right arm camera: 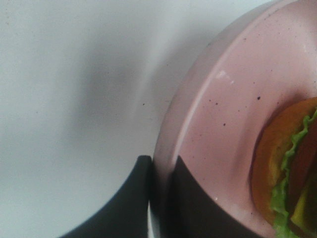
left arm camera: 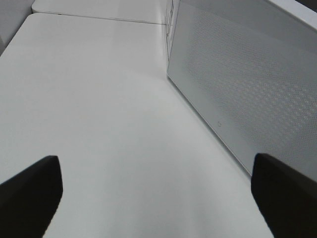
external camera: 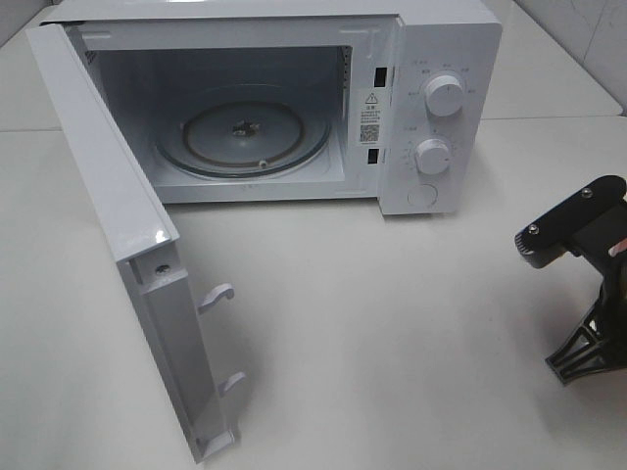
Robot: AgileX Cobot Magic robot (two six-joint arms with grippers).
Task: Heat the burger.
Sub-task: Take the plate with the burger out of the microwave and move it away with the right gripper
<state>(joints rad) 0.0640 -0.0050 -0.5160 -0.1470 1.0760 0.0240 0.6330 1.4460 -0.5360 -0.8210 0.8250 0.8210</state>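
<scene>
Clamping the pink plate [right arm camera: 223, 124] rim, right gripper [right arm camera: 161, 198] shut, burger [right arm camera: 290, 173] seated on plate. Left gripper [left arm camera: 158, 198] spread wide beside microwave door [left arm camera: 247, 89], holding nothing.

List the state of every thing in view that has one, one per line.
microwave door: swung wide open
microwave cavity: empty, bare glass turntable
left gripper: open, holding nothing
right gripper: shut on the pink plate rim
burger: sitting on the pink plate, outside the microwave
</scene>
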